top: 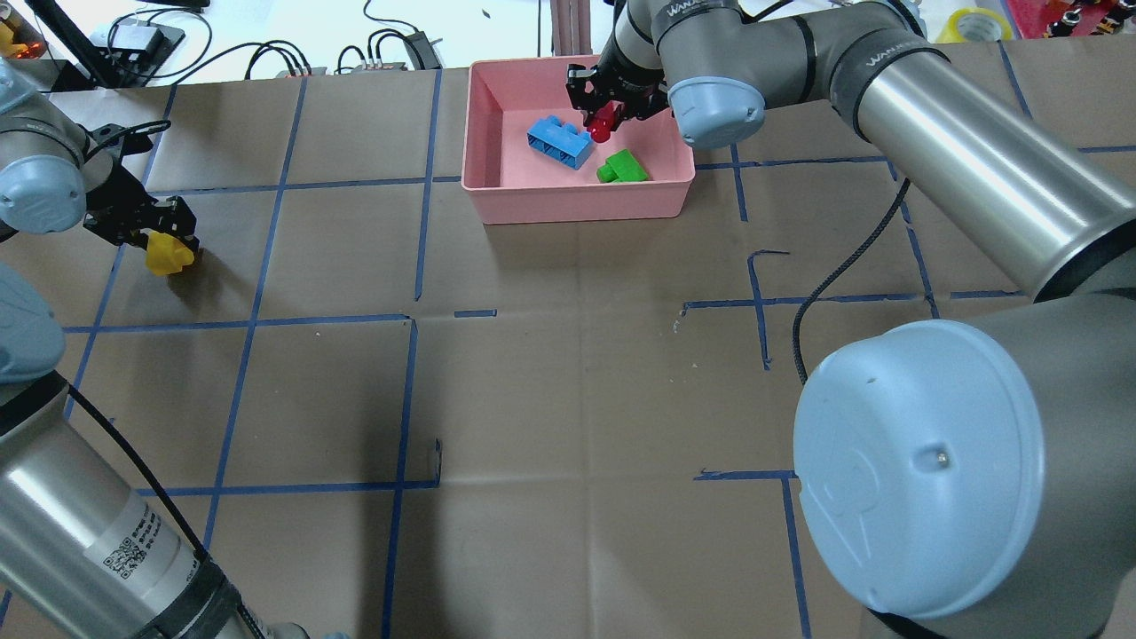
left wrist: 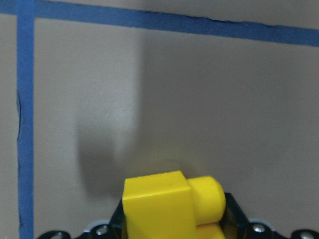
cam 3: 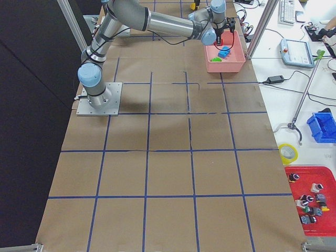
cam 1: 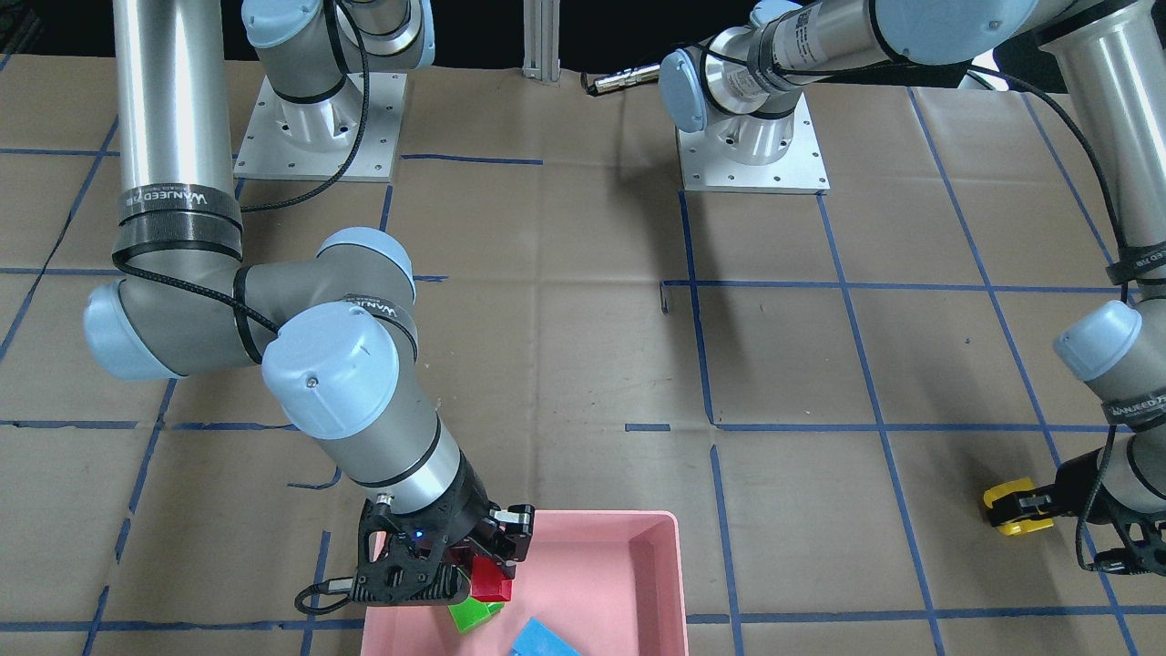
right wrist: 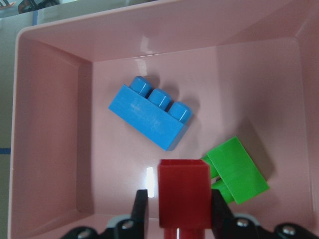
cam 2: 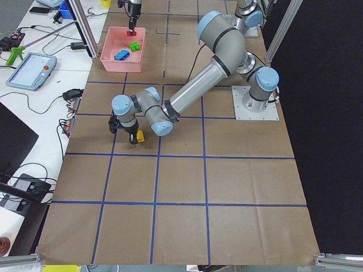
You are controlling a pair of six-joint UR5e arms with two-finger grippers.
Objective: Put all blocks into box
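Note:
The pink box (top: 497, 191) stands at the far middle of the table; it also shows in the front view (cam 1: 638, 538) and in the right wrist view (right wrist: 45, 149). A light-blue block (top: 559, 142) and a green block (top: 623, 167) lie inside it. My right gripper (top: 605, 120) is opening to let go of the red block (right wrist: 183, 191) above the box floor, between the blue block (right wrist: 149, 115) and the green block (right wrist: 238, 170). My left gripper (top: 160, 244) is shut on the yellow block (top: 167, 255) at the table's far left, low over the paper; the yellow block shows at the bottom of the left wrist view (left wrist: 169, 204).
Brown paper with blue tape lines (top: 408, 319) covers the table. The two arm bases (cam 1: 751, 155) stand at the robot's side. Cables and devices (top: 266, 53) lie beyond the far edge, behind the box.

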